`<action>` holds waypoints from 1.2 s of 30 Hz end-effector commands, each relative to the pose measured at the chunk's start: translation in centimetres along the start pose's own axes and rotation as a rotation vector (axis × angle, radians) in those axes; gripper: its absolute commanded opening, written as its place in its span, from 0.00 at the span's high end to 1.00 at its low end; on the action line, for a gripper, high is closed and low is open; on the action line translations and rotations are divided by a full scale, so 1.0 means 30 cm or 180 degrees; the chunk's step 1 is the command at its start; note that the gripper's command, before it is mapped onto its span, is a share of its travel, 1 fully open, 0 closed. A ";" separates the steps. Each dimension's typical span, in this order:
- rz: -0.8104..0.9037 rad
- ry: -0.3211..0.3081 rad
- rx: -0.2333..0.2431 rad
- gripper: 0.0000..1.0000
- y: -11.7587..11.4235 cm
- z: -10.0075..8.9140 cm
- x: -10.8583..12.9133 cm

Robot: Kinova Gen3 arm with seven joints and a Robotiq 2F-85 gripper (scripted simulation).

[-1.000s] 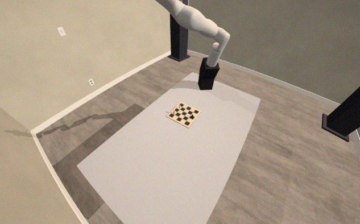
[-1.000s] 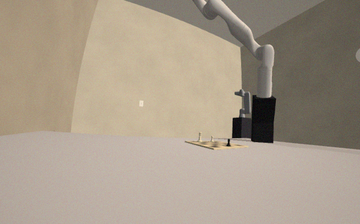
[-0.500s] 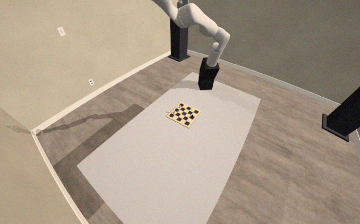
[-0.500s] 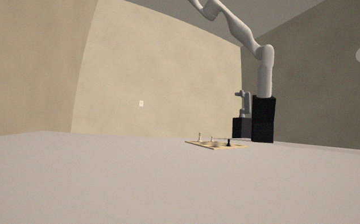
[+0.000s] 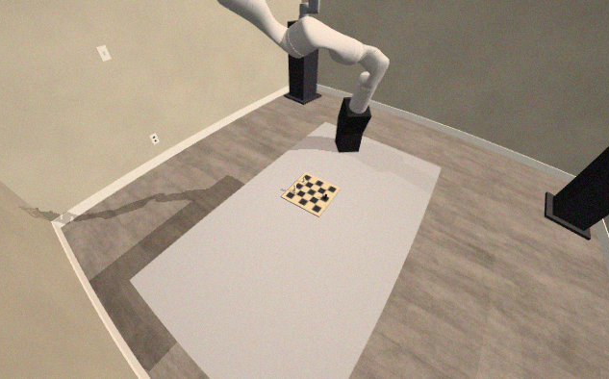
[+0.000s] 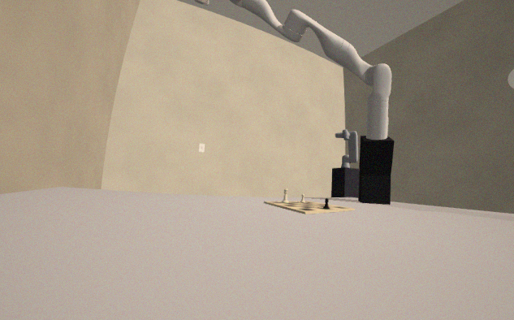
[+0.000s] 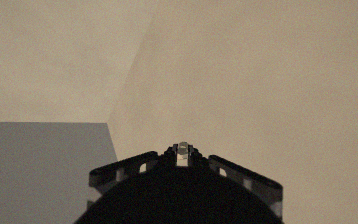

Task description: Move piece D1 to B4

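White chess piece [image 7: 182,152] sits pinched between my black fingers, which are nearly closed around it so it cannot drop. I hold it high in the air, facing the tan wall [image 7: 260,75], far above everything, so it cannot bump anything. Far below, the tan and black checkered chessboard [image 5: 289,197] lies on the grey tabletop [image 5: 256,289]. A small black piece [image 5: 325,196] stands there, and I think B4 waits down there too.
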State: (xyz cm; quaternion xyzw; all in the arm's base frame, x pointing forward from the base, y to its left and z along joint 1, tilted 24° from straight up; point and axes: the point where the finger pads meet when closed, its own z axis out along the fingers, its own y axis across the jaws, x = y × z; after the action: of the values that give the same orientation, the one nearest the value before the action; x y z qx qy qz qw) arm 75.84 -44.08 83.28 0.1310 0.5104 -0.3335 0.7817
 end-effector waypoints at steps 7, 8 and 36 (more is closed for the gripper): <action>0.0596 0.0603 0.0116 1.00 -0.050 -0.033 0.423; 0.0695 0.0703 0.0133 1.00 -0.052 -0.047 0.489; 0.2290 0.2615 0.0445 1.00 0.240 -0.646 1.518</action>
State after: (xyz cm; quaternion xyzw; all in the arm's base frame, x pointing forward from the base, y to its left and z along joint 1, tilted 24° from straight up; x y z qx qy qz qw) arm 78.21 -47.81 36.27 0.4584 0.6654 -0.0133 0.5890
